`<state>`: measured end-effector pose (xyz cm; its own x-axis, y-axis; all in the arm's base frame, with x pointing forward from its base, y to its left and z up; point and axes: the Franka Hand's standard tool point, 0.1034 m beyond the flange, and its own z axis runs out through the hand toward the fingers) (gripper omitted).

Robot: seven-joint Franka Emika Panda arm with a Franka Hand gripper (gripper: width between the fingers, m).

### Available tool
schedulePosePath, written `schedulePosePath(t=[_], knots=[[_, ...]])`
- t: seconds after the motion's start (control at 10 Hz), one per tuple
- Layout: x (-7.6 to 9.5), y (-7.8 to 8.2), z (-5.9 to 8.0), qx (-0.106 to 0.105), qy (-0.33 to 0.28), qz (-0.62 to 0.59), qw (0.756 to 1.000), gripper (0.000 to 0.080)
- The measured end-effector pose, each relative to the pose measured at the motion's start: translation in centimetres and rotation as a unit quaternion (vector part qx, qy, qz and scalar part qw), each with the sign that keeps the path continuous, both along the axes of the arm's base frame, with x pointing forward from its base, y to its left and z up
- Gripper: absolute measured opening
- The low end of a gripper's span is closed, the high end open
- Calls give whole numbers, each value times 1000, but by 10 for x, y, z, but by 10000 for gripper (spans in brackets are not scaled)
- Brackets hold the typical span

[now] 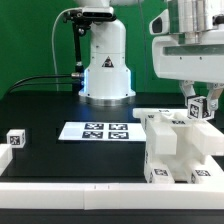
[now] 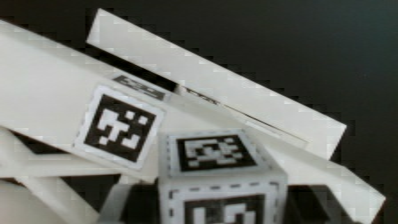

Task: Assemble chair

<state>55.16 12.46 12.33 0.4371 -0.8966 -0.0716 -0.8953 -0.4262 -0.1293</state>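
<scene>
The partly built chair (image 1: 178,150) is a white blocky structure with tags, standing on the black table at the exterior view's right. My gripper (image 1: 200,104) hangs just above its top, shut on a small white cube with a tag on its face. In the wrist view that cube (image 2: 221,170) fills the near centre, with tags on two of its faces. Behind it lie the chair's flat panels (image 2: 214,75), one of them with a large tag (image 2: 121,124). A single small tagged chair piece (image 1: 14,138) sits alone at the exterior view's left.
The marker board (image 1: 104,130) lies flat in the middle of the table. The robot's white base (image 1: 105,70) stands behind it with cables trailing to the left. A white border rail (image 1: 70,197) runs along the table's front edge.
</scene>
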Motion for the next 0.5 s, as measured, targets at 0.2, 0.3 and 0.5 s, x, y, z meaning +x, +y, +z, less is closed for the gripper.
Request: schedulePosePath(t=[0.2,0.3,0.5], knots=[[0,-1,-2,-5,-4,44,999,456],[2,-2,-1,-8,-7,71,997,578],[4,2,2,-8,-7,120,993,636]])
